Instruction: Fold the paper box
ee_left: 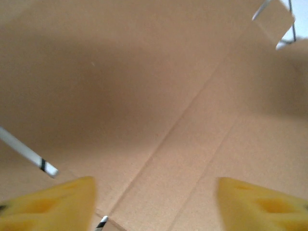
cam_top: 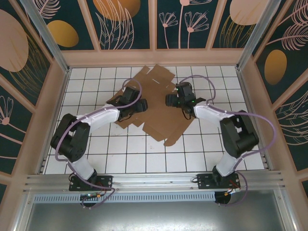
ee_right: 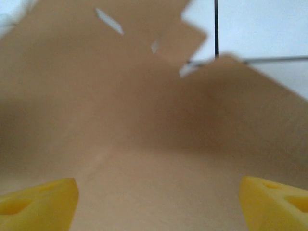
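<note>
Both arms climb from their bases, fold at elbows set outward and stretch forward and inward, with the left pincer (cam_top: 141, 105) and the right pincer (cam_top: 172, 100) nose to nose near the middle, a little apart. Both wrists tip downward, and each pincer's jaws stand parted (its yellow fingertips (ee_left: 53, 202) sit at the lower corners of its own wrist view).

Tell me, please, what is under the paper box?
The white tiled table shows around the edges of the paper box, an unfolded sheet. What lies directly beneath the cardboard is covered.
</note>
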Robot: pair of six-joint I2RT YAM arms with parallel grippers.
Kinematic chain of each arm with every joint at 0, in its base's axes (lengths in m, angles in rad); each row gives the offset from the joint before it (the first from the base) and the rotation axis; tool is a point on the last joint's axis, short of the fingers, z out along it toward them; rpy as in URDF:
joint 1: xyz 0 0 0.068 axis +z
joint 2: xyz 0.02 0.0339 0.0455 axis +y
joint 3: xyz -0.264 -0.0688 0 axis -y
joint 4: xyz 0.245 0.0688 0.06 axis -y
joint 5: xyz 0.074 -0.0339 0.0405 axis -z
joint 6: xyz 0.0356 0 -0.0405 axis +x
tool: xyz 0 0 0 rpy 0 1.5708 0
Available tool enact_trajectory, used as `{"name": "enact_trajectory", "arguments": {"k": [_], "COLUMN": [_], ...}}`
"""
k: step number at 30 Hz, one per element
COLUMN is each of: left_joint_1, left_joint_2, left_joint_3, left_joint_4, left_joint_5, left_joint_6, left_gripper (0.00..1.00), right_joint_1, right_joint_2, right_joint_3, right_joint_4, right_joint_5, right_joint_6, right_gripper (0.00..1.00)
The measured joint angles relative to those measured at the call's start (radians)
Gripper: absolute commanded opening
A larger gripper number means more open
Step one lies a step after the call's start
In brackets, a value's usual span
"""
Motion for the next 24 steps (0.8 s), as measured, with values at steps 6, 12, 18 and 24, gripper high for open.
{"name": "enact_trajectory", "arguments": {"k": [6,12,18,24], "left_joint_1": [-0.003,-0.003,0.003,0.039], "left_joint_2": [0.105,0.208,0.299,0.372], "left_joint_3": [0.060,0.146,0.232,0.319], "left_joint_4": [0.000,-0.006,-0.053,-0.094], "left_joint_5": [0.080,0.103,0.091,0.091], "left_joint_6": [-0.008,-0.011,-0.010,0.002], "left_gripper": [0.00,0.00,0.00,0.00], "right_joint_1": [-0.068,-0.091,-0.090,-0.048], "right_joint_2": [0.098,0.153,0.156,0.078], "right_joint_3": [0.018,0.043,0.015,-0.085], "right_joint_4": [-0.041,-0.046,-0.054,-0.049], "right_joint_5": [-0.027,0.002,0.049,0.085], "right_joint_6": [-0.014,-0.023,-0.014,0.013], "right_gripper": [0.03,0.00,0.00,0.00]}}
